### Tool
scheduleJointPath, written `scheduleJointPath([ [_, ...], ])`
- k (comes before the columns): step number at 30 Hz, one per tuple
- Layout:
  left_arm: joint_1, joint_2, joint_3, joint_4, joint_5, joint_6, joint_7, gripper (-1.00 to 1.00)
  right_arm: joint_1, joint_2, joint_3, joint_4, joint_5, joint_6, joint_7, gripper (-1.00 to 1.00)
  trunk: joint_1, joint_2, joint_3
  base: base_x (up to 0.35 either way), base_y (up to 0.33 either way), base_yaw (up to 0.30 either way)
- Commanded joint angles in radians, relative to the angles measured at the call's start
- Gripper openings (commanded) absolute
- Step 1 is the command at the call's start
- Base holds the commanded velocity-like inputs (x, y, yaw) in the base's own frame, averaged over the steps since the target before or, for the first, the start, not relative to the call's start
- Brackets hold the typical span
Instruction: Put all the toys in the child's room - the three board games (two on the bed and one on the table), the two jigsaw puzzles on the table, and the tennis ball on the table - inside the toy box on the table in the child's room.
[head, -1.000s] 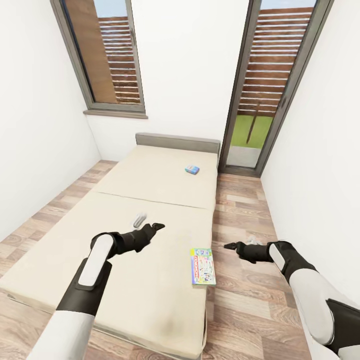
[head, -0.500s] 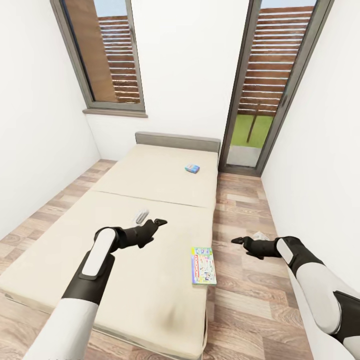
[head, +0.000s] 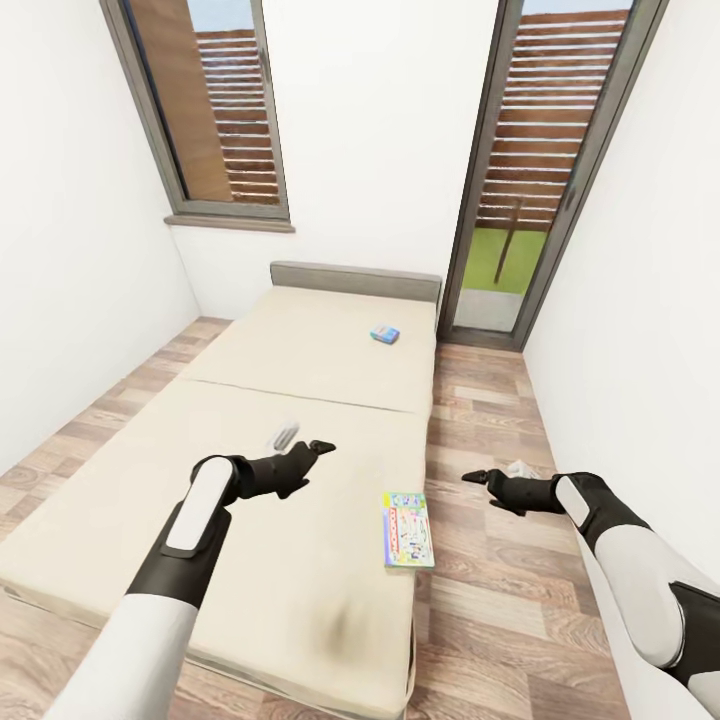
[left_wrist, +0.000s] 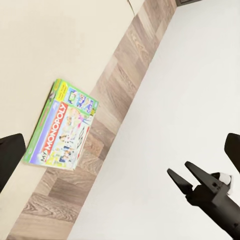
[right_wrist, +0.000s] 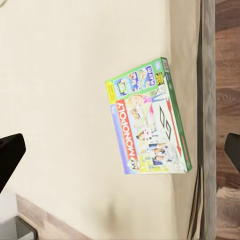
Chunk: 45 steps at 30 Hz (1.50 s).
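Right claw (head: 474, 477) hangs just beside the MONOPOLY box (head: 408, 529), apart.

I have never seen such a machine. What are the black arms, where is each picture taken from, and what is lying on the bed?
This is a simulated two-armed robot. The head view looks down from its head: the left gripper hangs over the wide beige bed, the right gripper over the wooden floor. Both grippers are open and hold nothing. The other two pictures come from cameras near each gripper. On the bed lie a flat white-and-green MONOPOLY box near the edge and a small blue box near the grey headboard. Both wrist cameras see the MONOPOLY box.
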Motion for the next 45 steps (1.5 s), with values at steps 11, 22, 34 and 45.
scheduleJointPath([
  [11,-0.001,-0.006,-0.002,-0.001,0.03,0.001,0.011,1.0,0.0,-0.001,-0.002,-0.003,-0.01,0.005,0.057,1.0,0.042,-0.078,-0.036,0.0,0.0,0.0],
  [22,0.0,-0.003,-0.002,-0.005,0.059,0.0,0.012,1.0,0.0,-0.005,-0.002,-0.011,-0.011,0.005,0.074,1.0,0.084,-0.155,-0.071,0.0,0.0,0.0],
  [34,0.0,-0.001,-0.003,-0.007,0.064,0.0,0.013,1.0,-0.001,-0.01,-0.003,-0.012,-0.012,0.007,0.079,1.0,0.13,-0.239,-0.122,0.0,0.0,0.0],
  [45,0.0,0.0,-0.003,-0.007,0.065,0.0,0.013,1.0,-0.003,-0.007,-0.003,-0.011,-0.011,0.01,0.08,1.0,0.173,-0.316,-0.173,0.0,0.0,0.0],
])
